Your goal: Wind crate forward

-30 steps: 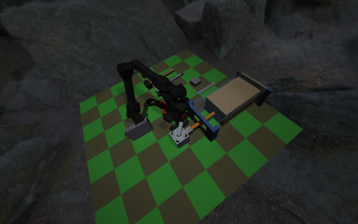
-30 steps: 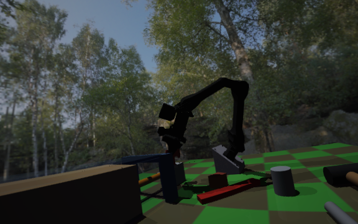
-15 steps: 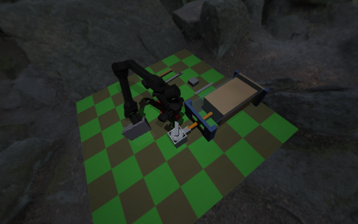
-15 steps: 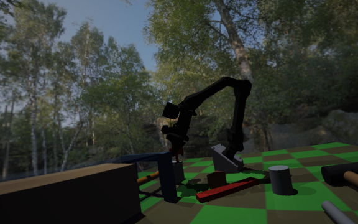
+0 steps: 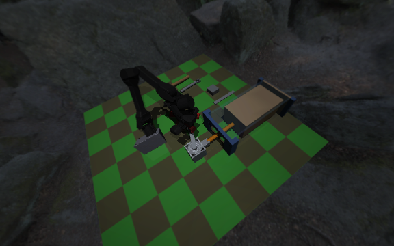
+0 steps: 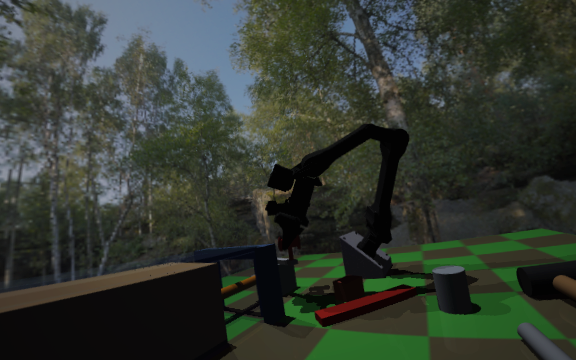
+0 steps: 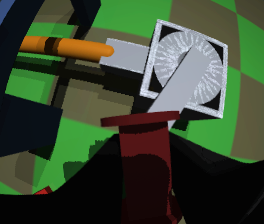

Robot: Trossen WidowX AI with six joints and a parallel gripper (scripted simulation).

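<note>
The winch is a grey box with a round ribbed top. The handle's flat grey arm lies across that top. My gripper is shut on the handle's upright red grip, beside the winch. Whether the square key is fully down is hidden. An orange strap runs from the winch through the blue frame towards the crate. The crate looks flat, with a gap between its front and the frame.
A red bar, a dark red block, a grey cylinder and a mallet lie on the rack's tool side. A spanner, a grey block and a thin grey bar show from above.
</note>
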